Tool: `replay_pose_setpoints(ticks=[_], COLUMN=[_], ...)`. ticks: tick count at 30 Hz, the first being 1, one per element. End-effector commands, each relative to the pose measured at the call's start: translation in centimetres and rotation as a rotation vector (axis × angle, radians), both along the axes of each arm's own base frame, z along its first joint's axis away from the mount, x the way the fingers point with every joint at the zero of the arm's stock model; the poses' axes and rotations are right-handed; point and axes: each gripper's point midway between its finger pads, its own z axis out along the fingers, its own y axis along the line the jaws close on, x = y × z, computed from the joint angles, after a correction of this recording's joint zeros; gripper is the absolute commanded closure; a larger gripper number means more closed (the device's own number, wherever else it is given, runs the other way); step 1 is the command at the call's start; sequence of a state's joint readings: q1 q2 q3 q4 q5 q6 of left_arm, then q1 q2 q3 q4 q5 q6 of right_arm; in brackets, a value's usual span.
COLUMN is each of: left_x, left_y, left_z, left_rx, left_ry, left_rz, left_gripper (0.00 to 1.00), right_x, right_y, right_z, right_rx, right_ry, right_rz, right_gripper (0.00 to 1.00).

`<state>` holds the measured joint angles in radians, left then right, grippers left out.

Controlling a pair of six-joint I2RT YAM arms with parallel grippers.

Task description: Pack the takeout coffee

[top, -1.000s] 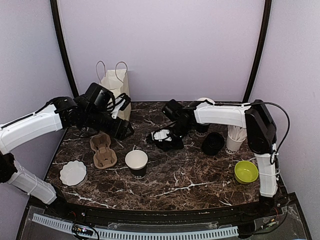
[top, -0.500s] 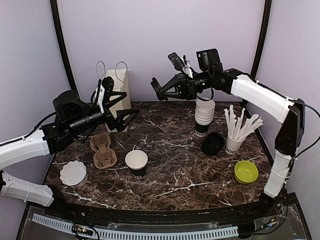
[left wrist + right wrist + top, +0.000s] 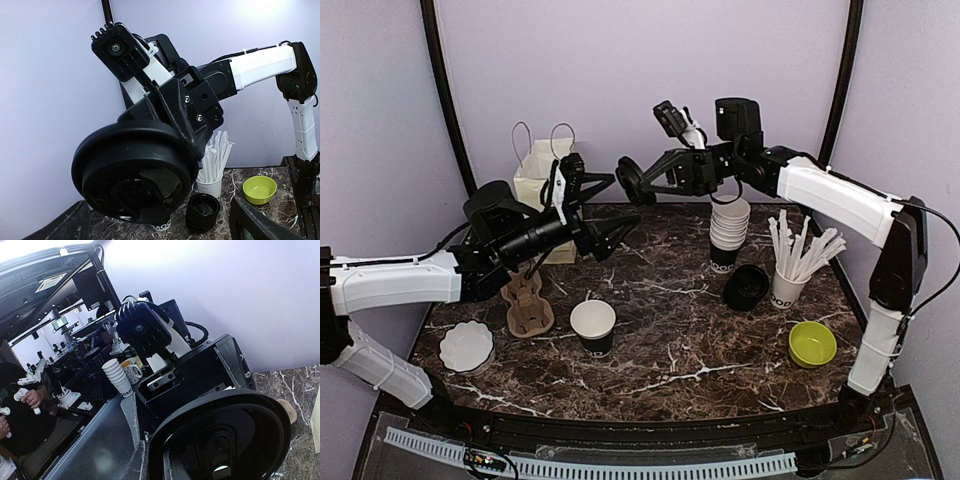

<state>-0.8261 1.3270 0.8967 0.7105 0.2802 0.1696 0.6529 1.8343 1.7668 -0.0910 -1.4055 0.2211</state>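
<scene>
Carrier [image 3: 530,312]: sat on the worktop [image 3: 670,340], near the cup [image 3: 592,325].
Left hand [image 3: 607,205]: spread wide, nothing held, raised close to the lid [image 3: 132,170].
Cup: stood uncovered, well below both hands.
Lid: pinched in the closed right hand [image 3: 645,182], well above the cup.
Risk: hands could get knocked together, being so close; lid might be dropped or pushed on crooked and the cup tipped.

The lid [image 3: 132,172] is glossy black plastic, the cup [image 3: 593,325] matt paper, the tabletop [image 3: 700,350] polished dark marble
</scene>
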Motion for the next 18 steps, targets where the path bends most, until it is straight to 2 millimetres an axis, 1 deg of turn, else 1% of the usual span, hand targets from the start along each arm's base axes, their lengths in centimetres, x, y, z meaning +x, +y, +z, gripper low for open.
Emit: replay_pose_setpoints(ticks=[1, 7, 12, 14, 16, 18], left_x=[-0.1, 0.5, 1.3, 1.4, 1.6, 2.0], left_y=[0.1, -0.5, -0.7, -0.5, -0.3, 0.2], left_z=[3.9, 4.4, 4.3, 4.7, 4.8, 5.2], left_rx=[-0.108, -0.155, -0.175, -0.197, -0.215, -0.244], left_ry=[-0.098, -0.1, -0.092, -0.09, -0.085, -0.08], left_rz=[0.024, 0.054, 0.088, 0.1, 0.12, 0.153], left_gripper=[0.02, 0.05, 0.11, 0.13, 0.12, 0.09], right_x=[-1.0, -0.8, -1.0, -1.0, -1.0, -1.2], right_y=[-0.5, -0.2, 0.0, 0.0, 0.1, 0.0], right_z=[1.4, 1.5, 1.6, 1.5, 1.5, 1.6], right_rx=[0.033, 0.035, 0.038, 0.036, 0.036, 0.04], right_ry=[-0.027, -0.019, -0.007, 0.002, 0.011, 0.023], right_rz=[0.028, 0.03, 0.036, 0.038, 0.043, 0.049], right_gripper=[0.94, 0.93, 0.93, 0.93, 0.92, 0.92])
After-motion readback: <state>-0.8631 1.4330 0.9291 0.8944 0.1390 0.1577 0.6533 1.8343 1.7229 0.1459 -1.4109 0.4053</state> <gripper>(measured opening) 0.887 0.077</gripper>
